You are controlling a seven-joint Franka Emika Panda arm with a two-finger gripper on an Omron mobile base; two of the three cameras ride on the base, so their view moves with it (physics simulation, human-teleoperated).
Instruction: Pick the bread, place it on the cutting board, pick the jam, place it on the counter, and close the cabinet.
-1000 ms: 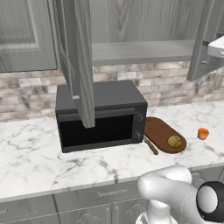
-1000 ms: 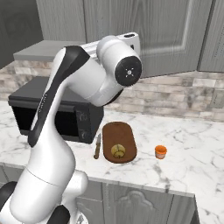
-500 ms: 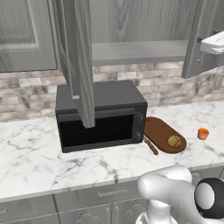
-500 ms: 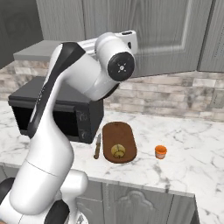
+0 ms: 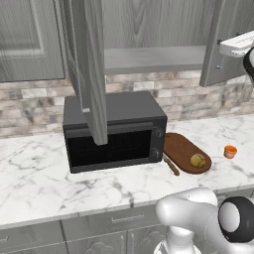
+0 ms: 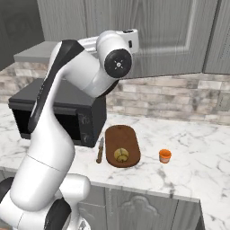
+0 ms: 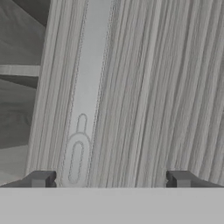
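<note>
Hand view: claw (image 7: 109,180) spread, empty, facing grey wood-grain cabinet (image 7: 144,87) door. Risk: tips skid off the door edge mid-push, leaving it ajar above black microwave (image 5: 115,130).

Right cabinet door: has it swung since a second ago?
Yes. In the left base view the right cabinet door has swung slightly leftward, covering more of the shelf.

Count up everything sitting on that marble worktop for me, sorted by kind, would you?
Microwave: 1
Cutting board: 1
Bread, lying on the board: 1
Knife, beside the board: 1
Jam jar: 1
Total: 5
</note>
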